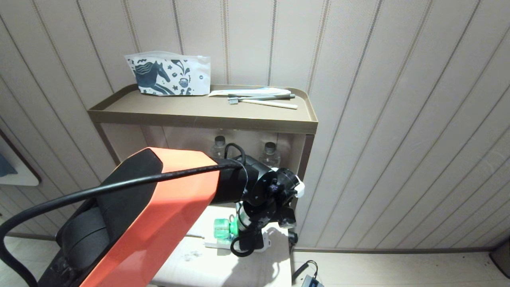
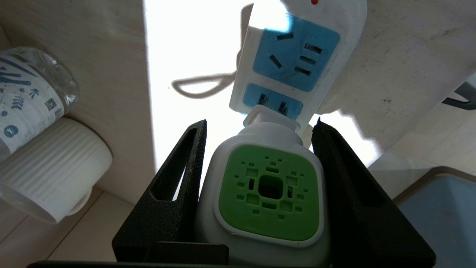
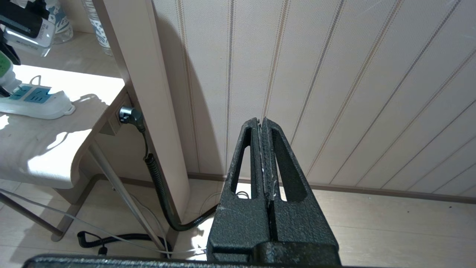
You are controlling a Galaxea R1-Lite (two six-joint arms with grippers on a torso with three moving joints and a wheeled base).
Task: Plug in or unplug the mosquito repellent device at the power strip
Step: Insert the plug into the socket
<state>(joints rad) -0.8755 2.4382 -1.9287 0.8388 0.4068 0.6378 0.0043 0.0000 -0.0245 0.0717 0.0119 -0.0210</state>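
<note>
Repellent device (image 2: 269, 193), white body with green vented face, sits clamped between both fingers of left pincer (image 2: 260, 130), plug end at the blue socket of power strip (image 2: 297, 56) on the pale surface (image 2: 401, 67). Water bottle (image 2: 26, 93) beside it. Right pincer (image 3: 262, 124) clenched empty, low by the wall.

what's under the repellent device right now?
The mosquito repellent device, gripped between the left gripper fingers, sits over the power strip end socket. Its body covers the prongs, so seating can't be seen.
</note>
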